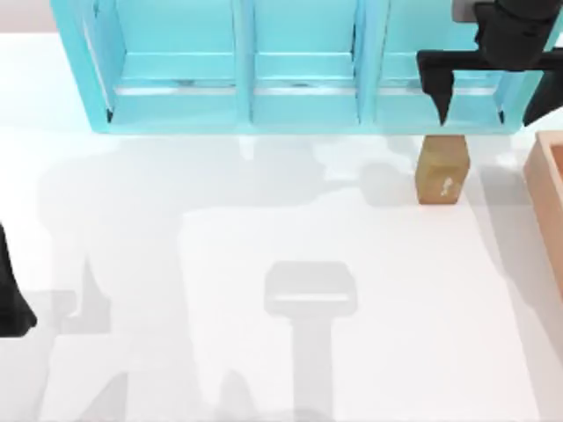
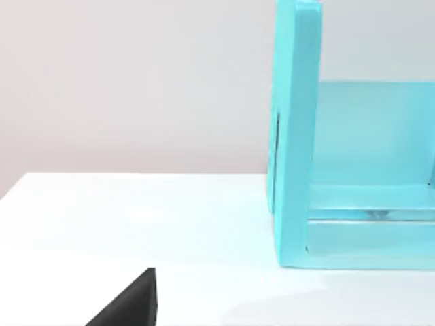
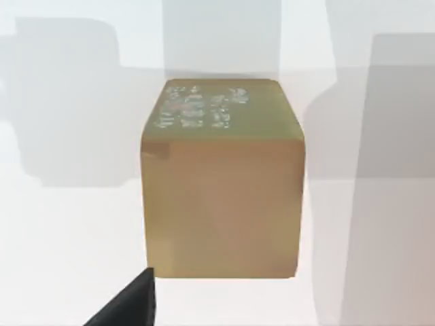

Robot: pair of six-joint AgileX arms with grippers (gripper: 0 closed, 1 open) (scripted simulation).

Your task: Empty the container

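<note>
The container point(image 1: 544, 200) is a light-brown wooden box cut off by the table's right edge; one thick wall and a strip of orange-brown inside show. A small tan block point(image 1: 442, 170) with a white mark stands on the table just left of it, in front of the shelf. My right gripper point(image 1: 486, 114) hangs open above the shelf's right bay, just behind the block and apart from it. In the right wrist view the block point(image 3: 221, 183) lies below, with one black fingertip point(image 3: 129, 307) near its corner. My left arm point(image 1: 12, 303) is parked at the table's left edge.
A big turquoise three-bay shelf unit point(image 1: 246, 105) spans the back of the table. The left wrist view looks along the table at its end wall point(image 2: 296, 136), with one black fingertip point(image 2: 132, 302) in the corner. The white tabletop point(image 1: 290, 352) stretches forward from the shelf.
</note>
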